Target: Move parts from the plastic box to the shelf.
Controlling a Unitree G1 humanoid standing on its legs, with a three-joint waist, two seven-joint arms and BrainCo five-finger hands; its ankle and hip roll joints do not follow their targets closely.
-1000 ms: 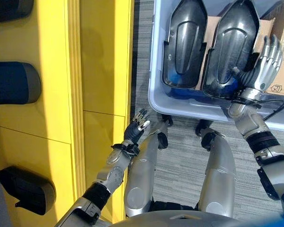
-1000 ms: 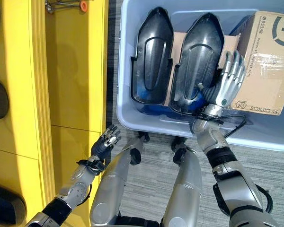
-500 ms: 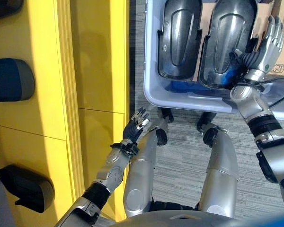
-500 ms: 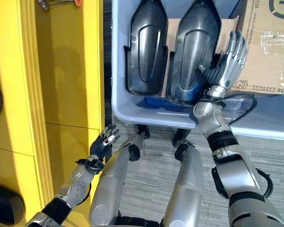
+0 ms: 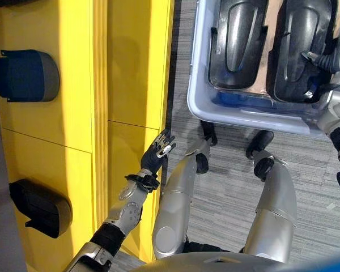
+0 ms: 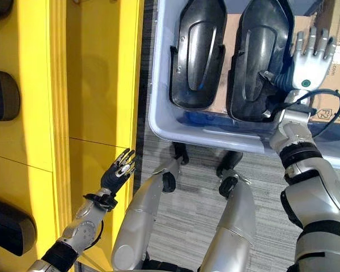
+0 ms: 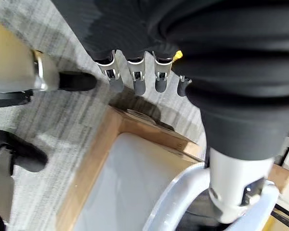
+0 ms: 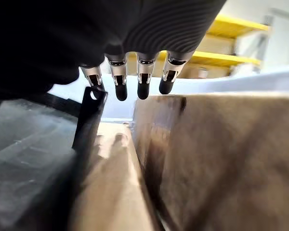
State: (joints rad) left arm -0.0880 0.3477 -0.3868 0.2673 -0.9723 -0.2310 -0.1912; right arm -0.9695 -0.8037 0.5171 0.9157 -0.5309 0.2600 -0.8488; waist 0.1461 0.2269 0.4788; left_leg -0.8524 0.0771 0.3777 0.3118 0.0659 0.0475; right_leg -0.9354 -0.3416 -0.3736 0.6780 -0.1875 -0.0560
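Your right robot hand (image 6: 307, 59) is inside the plastic box (image 6: 158, 107), fingers straight and spread, grasping nothing, placed between the right-hand black part (image 6: 259, 54) and the cardboard carton (image 6: 331, 68). A second black part (image 6: 196, 54) stands beside the first in the box. Your left robot hand (image 5: 157, 152) hangs relaxed and empty next to the yellow shelf (image 5: 90, 102), where other dark parts (image 5: 25, 75) already lie.
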